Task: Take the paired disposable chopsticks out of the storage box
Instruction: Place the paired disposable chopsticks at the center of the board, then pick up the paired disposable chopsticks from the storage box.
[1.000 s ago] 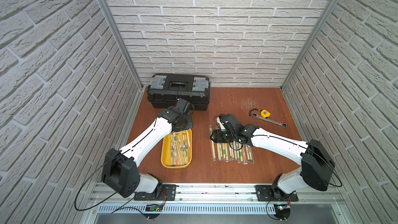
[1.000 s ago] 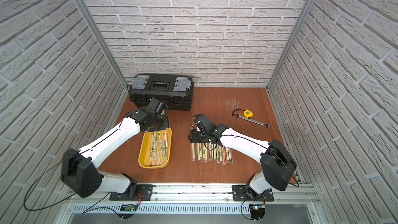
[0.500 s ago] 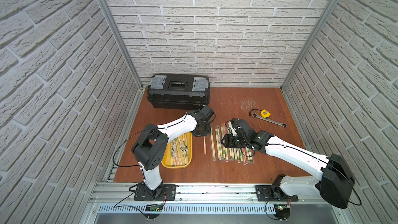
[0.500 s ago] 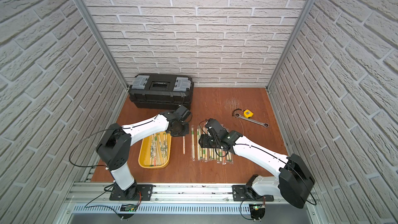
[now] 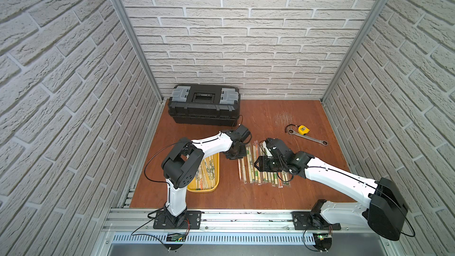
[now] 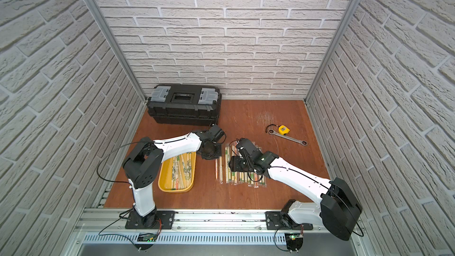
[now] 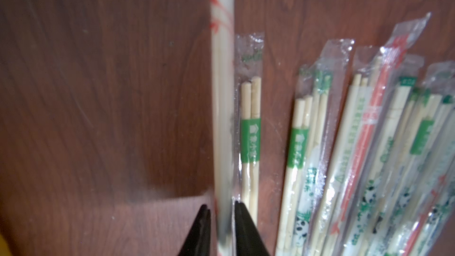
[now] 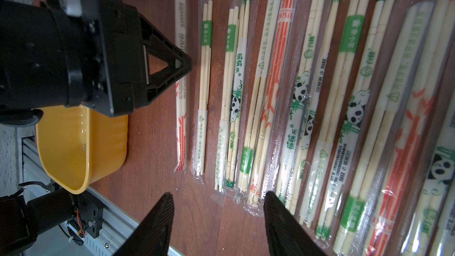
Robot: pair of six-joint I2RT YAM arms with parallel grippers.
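Red-printed sleeved bamboo chopstick pair (image 7: 222,119) between narrowly parted left gripper (image 7: 220,204) jaws; right gripper (image 8: 219,194) jaws wide apart, empty.

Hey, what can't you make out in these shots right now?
- Storage box: left arm covers part in both top views, hiding the count inside.
- Orange-printed pair at the left hand: motion-blurred in the left wrist view; grip unclear.
- Laid-out chopsticks: print too small in both top views.
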